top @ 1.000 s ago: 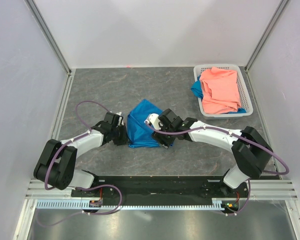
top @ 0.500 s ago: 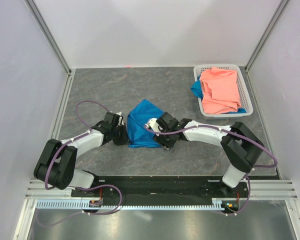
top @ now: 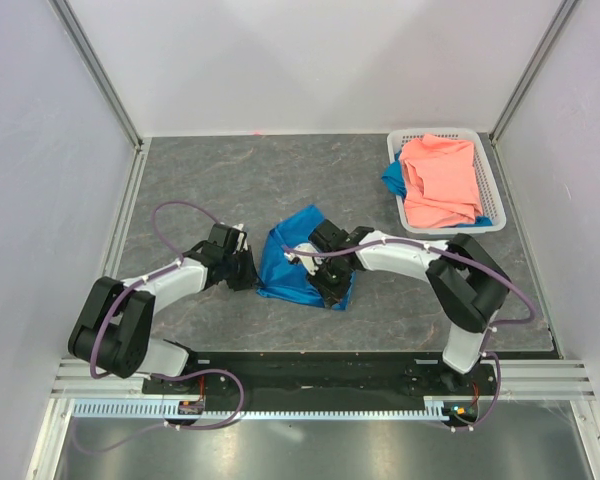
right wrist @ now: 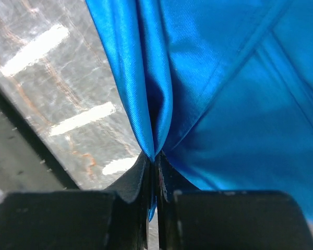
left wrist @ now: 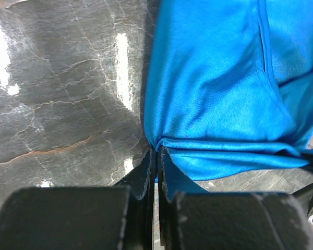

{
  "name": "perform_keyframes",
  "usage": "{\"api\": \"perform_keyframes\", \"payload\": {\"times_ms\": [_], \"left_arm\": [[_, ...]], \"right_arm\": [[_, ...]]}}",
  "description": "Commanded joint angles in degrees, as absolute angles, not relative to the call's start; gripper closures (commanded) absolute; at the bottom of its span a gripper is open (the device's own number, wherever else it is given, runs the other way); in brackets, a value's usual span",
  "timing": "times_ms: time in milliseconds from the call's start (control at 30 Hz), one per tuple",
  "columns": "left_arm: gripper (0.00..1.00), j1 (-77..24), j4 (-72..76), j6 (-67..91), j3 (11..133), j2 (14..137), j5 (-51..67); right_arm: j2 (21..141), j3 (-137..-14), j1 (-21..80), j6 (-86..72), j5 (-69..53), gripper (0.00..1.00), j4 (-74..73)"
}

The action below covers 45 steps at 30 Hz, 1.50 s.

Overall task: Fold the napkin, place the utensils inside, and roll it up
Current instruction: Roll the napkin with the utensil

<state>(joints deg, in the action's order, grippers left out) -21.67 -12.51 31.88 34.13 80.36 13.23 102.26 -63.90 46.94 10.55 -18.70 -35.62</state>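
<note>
At the left, the left gripper (left wrist: 156, 156) lies low over the dark grey marbled tabletop (top: 200, 180). Its jaws are pressed together on the left edge of the bright blue soft cloth napkin (top: 280, 265) — an anchor, it seems, so the cloth cannot slide while its other side is worked. The napkin lies mid-table between the two arms, bunched and partly doubled over rather than flat, so the fold looks under way, not finished. On its right side the right gripper (right wrist: 154, 162) has its jaws clamped on a raised ridge of fabric. In the wrist view that ridge runs up from the fingertips as a tight pleat — likely a hold for drawing that side across. No slim black utensil shows in any view; it may be hidden by the cloth. Far right, well apart, a white slatted plastic basket (top: 493, 190) holds a salmon-pink cloth (top: 440, 180), which looks set aside from this work.
</note>
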Motion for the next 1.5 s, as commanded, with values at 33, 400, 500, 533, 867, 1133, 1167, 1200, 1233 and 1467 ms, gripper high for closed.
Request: {"api": "perform_keyframes", "payload": {"times_ms": [33, 400, 500, 533, 867, 1133, 1167, 1200, 1233, 1467], "left_arm": [[0.98, -21.7, -17.0, 29.1, 35.2, 82.7, 11.4], [0.98, -21.6, -17.8, 28.7, 35.9, 83.7, 12.4], [0.98, -21.7, -17.8, 28.6, 36.2, 83.8, 13.4], [0.98, -21.6, -17.7, 28.7, 36.3, 83.8, 13.6], [0.98, -21.6, -17.7, 28.7, 36.7, 84.4, 15.6], [0.98, -21.6, -17.8, 28.6, 36.8, 84.3, 15.6], [0.98, -21.6, -17.8, 28.6, 36.8, 84.4, 15.6], [0.98, -21.6, -17.9, 28.5, 36.8, 84.4, 15.6], [0.98, -21.6, -17.8, 28.6, 36.8, 84.4, 15.6], [0.98, -21.6, -17.9, 28.5, 36.8, 84.5, 15.6]], "right_arm": [[107.7, -66.9, 43.8, 12.9, -30.1, 0.91, -41.3], [110.2, -67.0, 39.3, 13.0, -32.9, 0.83, -41.5], [107.0, -67.6, 39.3, 11.8, -32.0, 0.72, -41.6], [106.1, -68.0, 39.3, 11.4, -31.6, 0.67, -41.7], [95.9, -73.7, 40.9, 8.0, -19.4, 0.44, -41.8], [95.1, -69.8, 46.7, 4.0, -26.8, 0.47, -39.6], [95.4, -68.2, 47.0, 3.3, -28.5, 0.48, -39.3], [95.9, -67.5, 47.4, 3.1, -29.4, 0.49, -38.9], [96.1, -66.6, 47.5, 2.8, -30.2, 0.49, -38.8], [97.4, -62.9, 47.1, 2.6, -29.7, 0.49, -38.1]]}}
